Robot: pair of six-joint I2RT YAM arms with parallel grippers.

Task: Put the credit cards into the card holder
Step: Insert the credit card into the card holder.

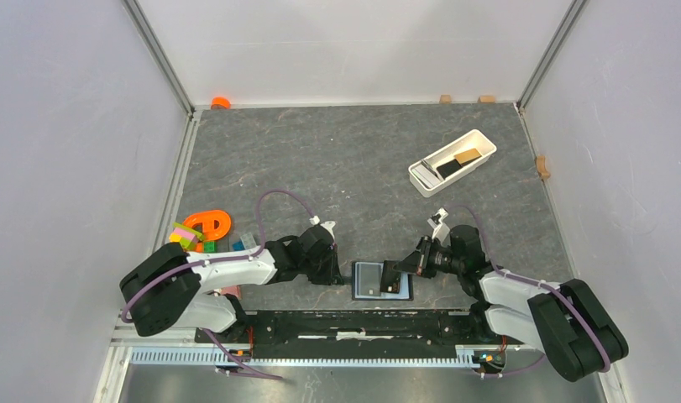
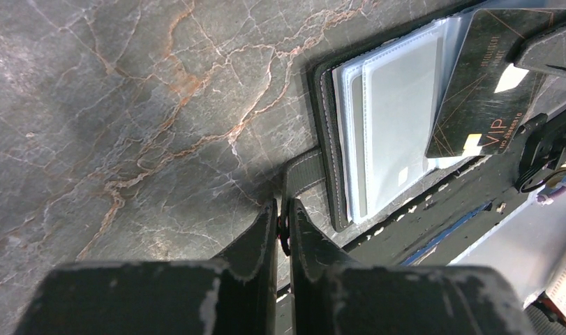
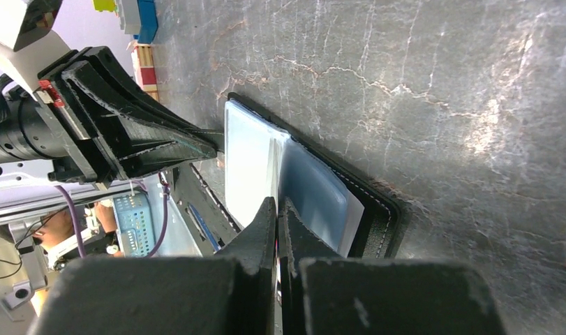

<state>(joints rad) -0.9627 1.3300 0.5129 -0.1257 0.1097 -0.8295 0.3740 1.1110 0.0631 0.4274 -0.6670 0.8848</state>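
With the left gripper [image 2: 285, 216] pinched on the tab [image 2: 304, 169] of the card holder [image 2: 327, 146] at lower centre, the right gripper [image 3: 277, 204] clamps the black credit card [image 2: 475, 84] slanted above its clear sleeves [image 2: 398, 105].

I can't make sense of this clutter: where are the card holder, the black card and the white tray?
card holder [image 2: 398, 105], left wrist view, on a clear pocket.
black card [image 2: 486, 77], left wrist view, middle of its face.
white tray [image 1: 464, 170], top view, on its near wall.
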